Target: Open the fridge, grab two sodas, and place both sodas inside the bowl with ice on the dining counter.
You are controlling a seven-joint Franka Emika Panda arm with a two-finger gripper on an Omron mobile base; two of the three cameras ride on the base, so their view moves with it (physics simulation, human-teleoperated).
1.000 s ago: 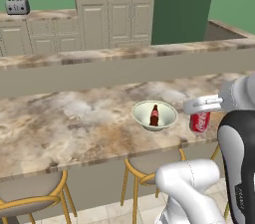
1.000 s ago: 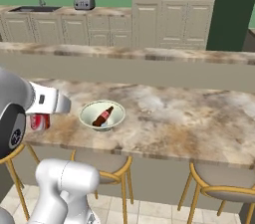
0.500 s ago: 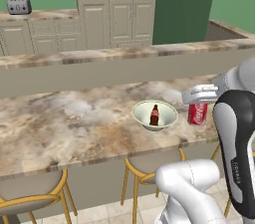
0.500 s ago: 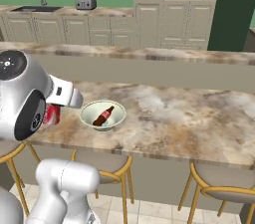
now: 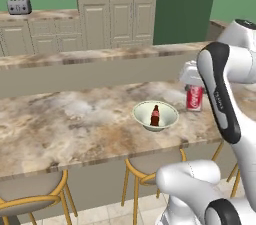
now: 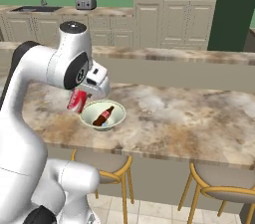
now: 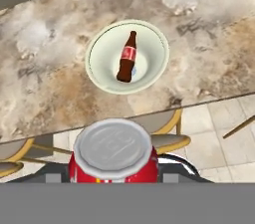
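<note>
While the worktop stretched beneath and ahead of the hand, the bowl sat just beyond it, the cola bottle already lying inside. The hand was part-closed around the red can, gripped at its sides. Light, rigid and smooth, the can looked liable to slip unless held squarely mid-body.

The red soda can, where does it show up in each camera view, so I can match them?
Left base view: red can, right of centre, beside the bowl.
Right base view: left of centre, at the bowl's left rim.
Hand view: bottom centre, lid toward camera.
Shared landmark: the bowl holding the cola bottle.
</note>
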